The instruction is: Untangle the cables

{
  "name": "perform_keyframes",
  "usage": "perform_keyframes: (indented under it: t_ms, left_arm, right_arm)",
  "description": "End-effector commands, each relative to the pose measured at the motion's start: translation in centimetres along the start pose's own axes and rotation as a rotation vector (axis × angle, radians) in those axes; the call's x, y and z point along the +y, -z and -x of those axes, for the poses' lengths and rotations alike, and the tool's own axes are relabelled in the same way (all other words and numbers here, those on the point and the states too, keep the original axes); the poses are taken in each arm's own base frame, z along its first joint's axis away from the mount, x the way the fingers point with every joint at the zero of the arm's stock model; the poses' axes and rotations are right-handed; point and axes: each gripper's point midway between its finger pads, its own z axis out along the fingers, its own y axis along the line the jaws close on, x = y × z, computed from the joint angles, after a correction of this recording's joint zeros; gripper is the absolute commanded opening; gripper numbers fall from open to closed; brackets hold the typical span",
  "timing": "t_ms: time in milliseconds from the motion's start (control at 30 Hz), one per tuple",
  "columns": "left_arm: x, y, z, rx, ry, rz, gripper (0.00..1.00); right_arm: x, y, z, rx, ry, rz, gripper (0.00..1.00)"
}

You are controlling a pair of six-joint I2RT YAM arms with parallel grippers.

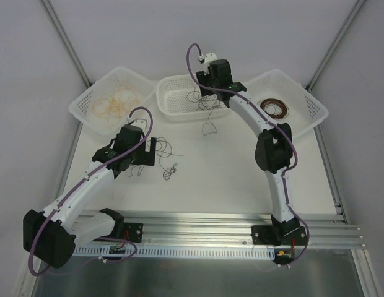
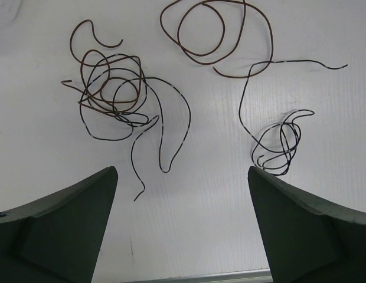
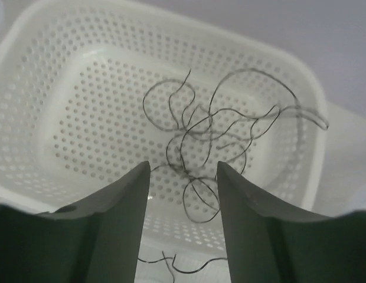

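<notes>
In the left wrist view, a tangle of dark brown and black cables (image 2: pixel 112 91) lies on the white table, with a brown double loop (image 2: pixel 212 35) and a small black knot (image 2: pixel 283 144) to its right. My left gripper (image 2: pixel 182 171) is open and empty just short of them; it also shows in the top view (image 1: pixel 141 154). My right gripper (image 3: pixel 183 166) is open over the middle basket (image 3: pixel 65 118), above a bunch of black cables (image 3: pixel 212 130) that lies in it. In the top view my right gripper (image 1: pixel 207 86) hangs over that basket (image 1: pixel 173 93).
The left basket (image 1: pixel 87 105) holds yellow-tan wires (image 1: pixel 117 102). The right basket (image 1: pixel 309 105) holds dark brown wires (image 1: pixel 274 108). Loose black wires lie on the table (image 1: pixel 170 168) and below the middle basket (image 1: pixel 209 128). A metal rail (image 1: pixel 210 226) runs along the near edge.
</notes>
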Motion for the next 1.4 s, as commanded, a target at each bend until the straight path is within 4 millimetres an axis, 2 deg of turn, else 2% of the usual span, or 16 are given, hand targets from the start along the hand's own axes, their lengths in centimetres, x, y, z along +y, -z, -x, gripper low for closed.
perform_keyframes:
  t_ms: [0, 33, 100, 133, 200, 267, 333, 433, 467, 533, 567, 633, 667, 767, 900, 1367]
  left_arm:
    - [0.6, -0.2, -0.3, 0.012, -0.014, 0.021, 0.94]
    - [0.6, -0.2, -0.2, 0.011, -0.014, 0.016, 0.94]
    - [0.5, -0.2, -0.1, 0.009, -0.011, 0.013, 0.94]
    - [0.5, -0.1, -0.1, 0.006, -0.01, 0.011, 0.94]
    - [0.5, 0.0, 0.0, -0.001, -0.007, 0.008, 0.94]
    - [0.4, 0.2, 0.0, -0.006, -0.003, 0.002, 0.94]
    - [0.4, 0.3, 0.1, -0.011, -0.003, 0.0, 0.94]
    - [0.4, 0.5, 0.2, -0.018, 0.003, -0.004, 0.94]
    - [0.4, 0.5, 0.3, -0.022, 0.005, -0.006, 0.94]
    - [0.2, 0.6, 0.3, -0.022, 0.003, -0.014, 0.94]
    - [0.2, 0.6, 0.3, -0.021, 0.004, -0.013, 0.94]
    - [0.2, 0.6, 0.3, -0.02, 0.004, -0.016, 0.94]
    - [0.1, 0.5, 0.3, -0.018, 0.005, -0.019, 0.94]
    - [0.1, 0.5, 0.2, -0.018, 0.005, -0.019, 0.94]
    - [0.2, 0.6, 0.3, -0.021, 0.004, -0.013, 0.94]
    - [0.3, 0.4, 0.1, -0.015, 0.0, -0.006, 0.94]
  right_arm:
    - [0.7, 1.8, 2.3, -0.058, -0.036, 0.037, 0.55]
    - [0.7, 3.1, 3.3, -0.077, -0.037, 0.046, 0.67]
    - [0.7, 3.8, 1.7, -0.039, -0.035, 0.041, 0.75]
    - [0.1, 5.7, 2.9, -0.062, -0.039, 0.027, 0.8]
    - [-0.2, 6.7, 1.2, -0.027, -0.049, 0.013, 0.81]
    - [-0.7, 8.8, 1.6, -0.036, -0.071, 0.008, 0.82]
    - [-0.6, 9.3, -1.7, 0.031, -0.11, 0.011, 0.81]
    - [-1.1, 11.1, -3.3, 0.043, -0.217, 0.01, 0.79]
    - [-1.4, 11.0, -6.2, 0.076, -0.26, 0.003, 0.79]
    - [-1.2, 11.7, -7.2, 0.07, -0.343, 0.033, 0.77]
    - [-1.4, 11.6, -9.3, 0.099, -0.465, 0.02, 0.77]
    - [-0.9, 11.4, -9.2, 0.047, -0.581, 0.067, 0.76]
    - [-0.8, 11.3, -11.2, 0.073, -0.677, 0.06, 0.76]
    - [-0.1, 10.2, -12.5, 0.07, -0.773, 0.073, 0.76]
    - [0.2, 8.6, -16.4, 0.118, -1.015, -0.006, 0.75]
    - [2.3, 4.5, -22.0, 0.177, -1.311, -0.09, 0.69]
